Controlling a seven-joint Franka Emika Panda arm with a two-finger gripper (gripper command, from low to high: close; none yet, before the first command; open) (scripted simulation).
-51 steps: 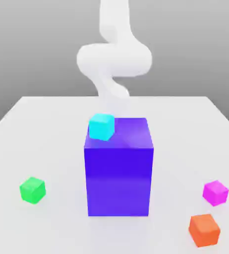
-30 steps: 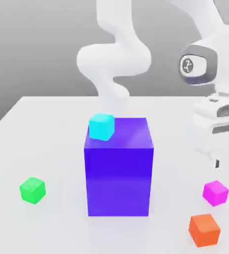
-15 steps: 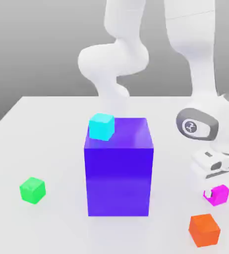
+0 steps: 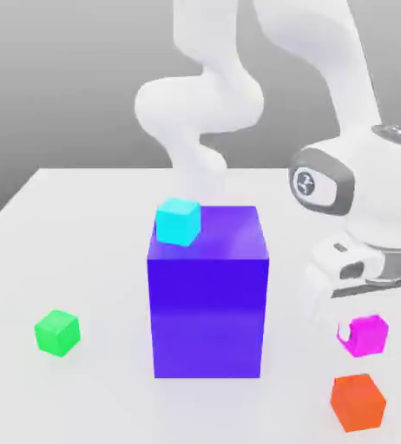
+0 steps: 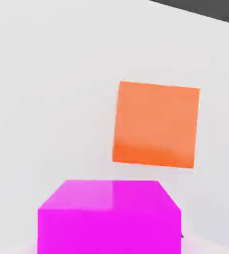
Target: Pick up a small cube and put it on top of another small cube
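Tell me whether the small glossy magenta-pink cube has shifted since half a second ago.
Yes. The small glossy magenta-pink cube has shifted toward the exterior view's left, nearer the big blue-violet block, and slightly tilted.

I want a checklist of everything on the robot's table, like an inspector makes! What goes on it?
Surface: white table, smooth and plain.
Job's things: small magenta-pink cube sits under the gripper, near the exterior view's right edge; the hand view shows it close up. Cyan cube rests on a top corner of the big blue-violet block.
Clutter: orange cube beside the pink one, apart from it; green cube alone at the exterior view's left.
Gripper: the gripper is down at the pink cube.
Cables: nothing seen.
Surroundings: plain grey backdrop behind the table.
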